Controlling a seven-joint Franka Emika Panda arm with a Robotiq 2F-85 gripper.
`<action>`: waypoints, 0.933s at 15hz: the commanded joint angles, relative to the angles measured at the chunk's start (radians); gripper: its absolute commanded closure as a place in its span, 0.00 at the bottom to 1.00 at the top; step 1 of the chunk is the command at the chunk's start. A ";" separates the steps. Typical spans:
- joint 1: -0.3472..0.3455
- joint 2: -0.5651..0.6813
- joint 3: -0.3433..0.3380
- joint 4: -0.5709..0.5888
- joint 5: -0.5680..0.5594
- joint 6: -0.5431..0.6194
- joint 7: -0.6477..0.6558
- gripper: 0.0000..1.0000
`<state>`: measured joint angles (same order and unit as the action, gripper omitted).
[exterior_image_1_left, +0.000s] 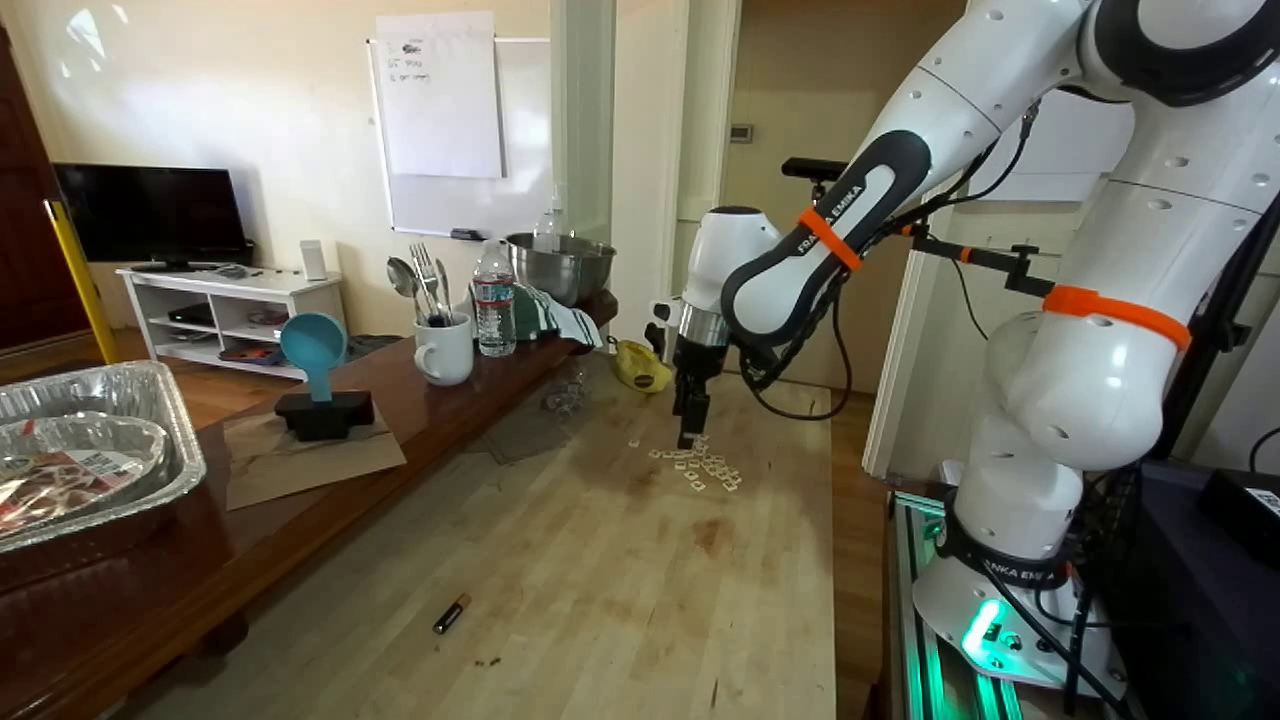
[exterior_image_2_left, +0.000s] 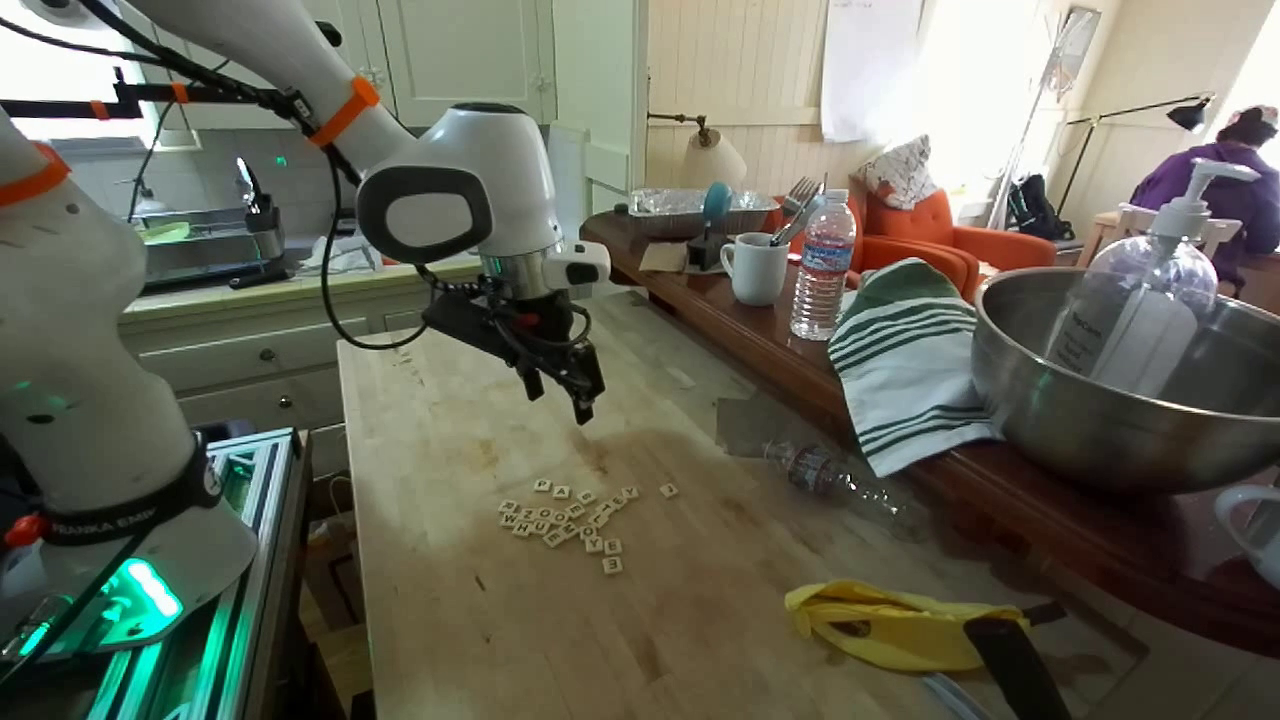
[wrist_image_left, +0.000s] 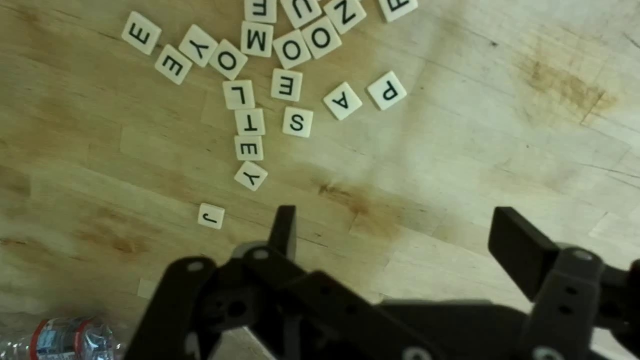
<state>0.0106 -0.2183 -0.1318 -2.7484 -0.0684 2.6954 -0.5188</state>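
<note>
My gripper (wrist_image_left: 400, 230) is open and empty, with its two black fingertips wide apart over the bare wooden table. It also shows in both exterior views (exterior_image_1_left: 687, 425) (exterior_image_2_left: 558, 402), pointing down above the table surface. Several cream letter tiles lie in a loose cluster close by. Nearest the fingertips in the wrist view are a Y tile (wrist_image_left: 251, 175) and a J tile (wrist_image_left: 211, 215) that lies apart from the cluster. The J tile also shows alone in an exterior view (exterior_image_2_left: 669, 490). No tile touches the gripper.
An empty plastic bottle (exterior_image_2_left: 815, 470) lies on the table, with a yellow bag (exterior_image_2_left: 890, 625) nearby. A battery (exterior_image_1_left: 451, 613) lies towards one end. A raised dark wooden ledge bears a mug with cutlery (exterior_image_1_left: 444, 350), a water bottle (exterior_image_1_left: 494, 310), a metal bowl (exterior_image_2_left: 1130, 430) and foil trays (exterior_image_1_left: 180, 440).
</note>
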 joint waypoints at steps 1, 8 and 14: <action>0.002 0.000 0.006 0.000 -0.003 -0.003 0.011 0.00; 0.023 0.032 0.005 -0.001 0.031 -0.013 -0.005 0.34; 0.025 0.085 -0.016 -0.004 0.063 0.020 -0.136 0.82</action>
<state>0.0309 -0.1649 -0.1277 -2.7531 -0.0292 2.6942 -0.5603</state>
